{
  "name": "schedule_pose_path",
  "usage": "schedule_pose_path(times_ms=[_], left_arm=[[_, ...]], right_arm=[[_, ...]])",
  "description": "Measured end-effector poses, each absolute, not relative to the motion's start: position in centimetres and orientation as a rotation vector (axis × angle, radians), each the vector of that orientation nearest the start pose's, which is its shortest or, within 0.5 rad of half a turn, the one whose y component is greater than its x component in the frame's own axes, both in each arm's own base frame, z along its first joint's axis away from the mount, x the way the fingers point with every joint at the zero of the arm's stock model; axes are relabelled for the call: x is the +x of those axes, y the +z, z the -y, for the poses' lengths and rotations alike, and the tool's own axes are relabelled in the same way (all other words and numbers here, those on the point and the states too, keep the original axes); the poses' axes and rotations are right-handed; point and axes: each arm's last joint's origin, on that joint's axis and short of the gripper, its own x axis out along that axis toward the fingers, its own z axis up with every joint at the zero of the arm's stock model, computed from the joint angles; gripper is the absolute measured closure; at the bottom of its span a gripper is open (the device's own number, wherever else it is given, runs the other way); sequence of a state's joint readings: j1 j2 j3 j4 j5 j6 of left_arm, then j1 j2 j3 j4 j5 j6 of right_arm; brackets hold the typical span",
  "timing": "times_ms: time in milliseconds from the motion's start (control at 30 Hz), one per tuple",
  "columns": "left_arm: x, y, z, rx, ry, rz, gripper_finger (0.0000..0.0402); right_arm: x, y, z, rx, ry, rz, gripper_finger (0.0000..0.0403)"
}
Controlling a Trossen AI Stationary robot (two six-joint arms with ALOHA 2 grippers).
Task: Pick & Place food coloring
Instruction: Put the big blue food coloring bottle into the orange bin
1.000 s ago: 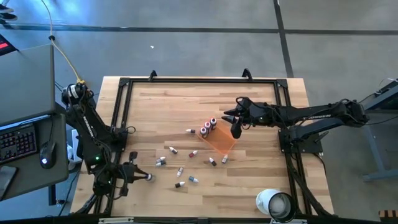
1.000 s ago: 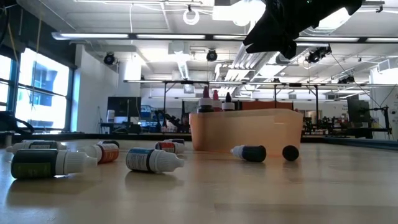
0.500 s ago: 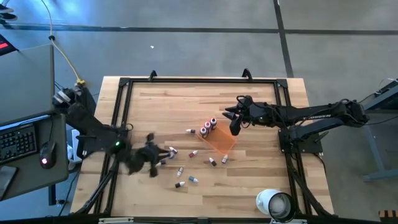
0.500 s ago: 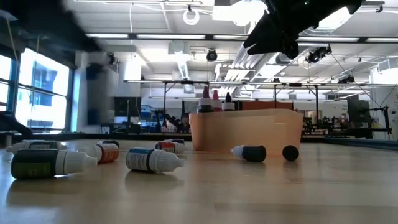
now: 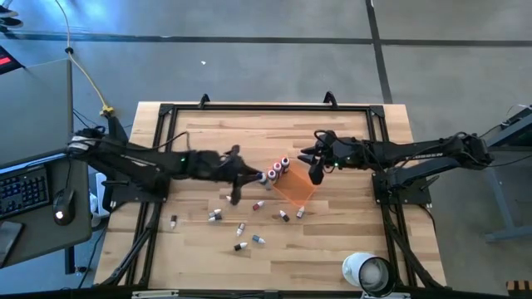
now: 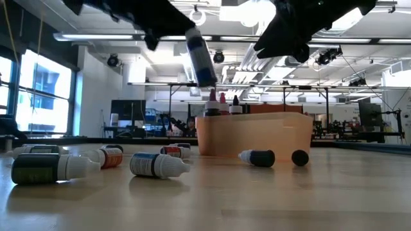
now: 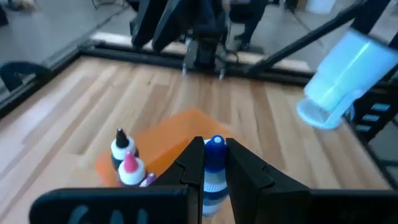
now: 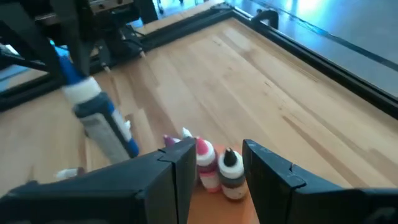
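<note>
From above, my left pincer [image 5: 235,184] has swung from the table's near-left corner toward the orange tray [image 5: 293,188]. Low down, it's clamped on a blue-capped food coloring bottle [image 6: 200,59], airborne. My right pincer [image 8: 211,163] hovers parted over the tray. Delivery looks close.

left gripper [image 5: 241,178] motion-blurred from above, bottle's [image 7: 214,168] cap end held between its fingers

You have a translucent orange tray [image 5: 293,186] sitting near the middle of the wooden surface [image 5: 332,249], a large white mug [image 5: 366,272] at its near right corner, and a keyboard [image 5: 23,189] with a mouse [image 5: 58,207] off the left side.
</note>
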State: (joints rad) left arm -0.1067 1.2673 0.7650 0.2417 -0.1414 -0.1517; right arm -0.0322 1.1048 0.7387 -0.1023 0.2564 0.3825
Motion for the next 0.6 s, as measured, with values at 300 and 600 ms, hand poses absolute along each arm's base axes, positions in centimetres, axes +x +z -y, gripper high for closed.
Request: schedule_pose_path(times_ms=[300, 600], left_arm=[[33.3, 27.9, -0.1, -0.06, 0.065, -0.233, 0.0364], [37.6, 24.9, -2.0, -0.076, 0.137, -0.325, 0.0364]], right_arm=[[22.9, 26.0, 1.9, 0.294, -0.519, -0.451, 0.0279], [21.3, 25.9, 2.0, 0.299, -0.597, -0.517, 0.0279]])
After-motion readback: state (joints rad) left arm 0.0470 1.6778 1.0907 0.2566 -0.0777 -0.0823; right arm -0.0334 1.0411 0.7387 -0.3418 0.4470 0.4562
